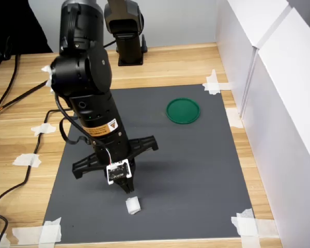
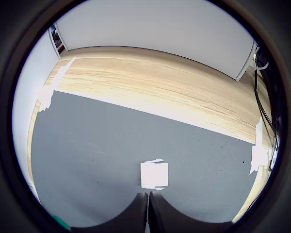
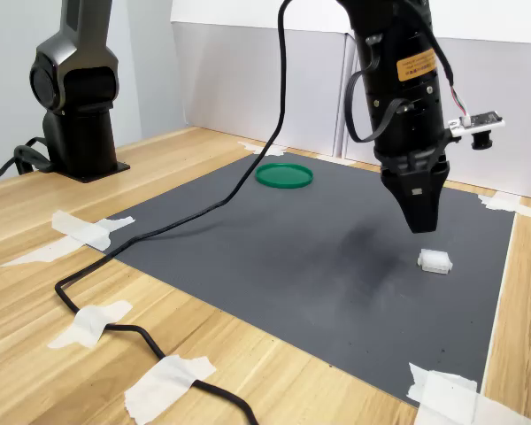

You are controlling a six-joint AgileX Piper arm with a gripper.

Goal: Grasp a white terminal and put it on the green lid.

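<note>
1. I see the wooden worktop [image 1: 160, 67] carrying a dark grey mat [image 1: 196, 170] taped at its corners, with white panels along the first exterior view's right edge.
2. My arm [image 1: 90, 103] leans over the mat's near half as the first exterior view shows it, wrist pitched down.
3. The green lid [image 1: 183, 111] lies flat near the mat's far right corner in the first exterior view, well apart from the arm's tip.
4. The gripper [image 3: 422, 217] hangs above the mat, not touching it; in the wrist view the jaws are pressed together, no gap between their tips.
5. The white terminal [image 1: 133, 205] rests on the mat near its front edge in the first exterior view, free of the jaws. In the wrist view the white terminal [image 2: 154, 175] sits just ahead of the closed tips, almost centred on them, its outline nearly square, so I cannot tell a long axis there; in the second exterior view it looks slightly longer than tall.
6. My judgement: I must spread the jaws first, nudge forward over the block, then descend.
</note>
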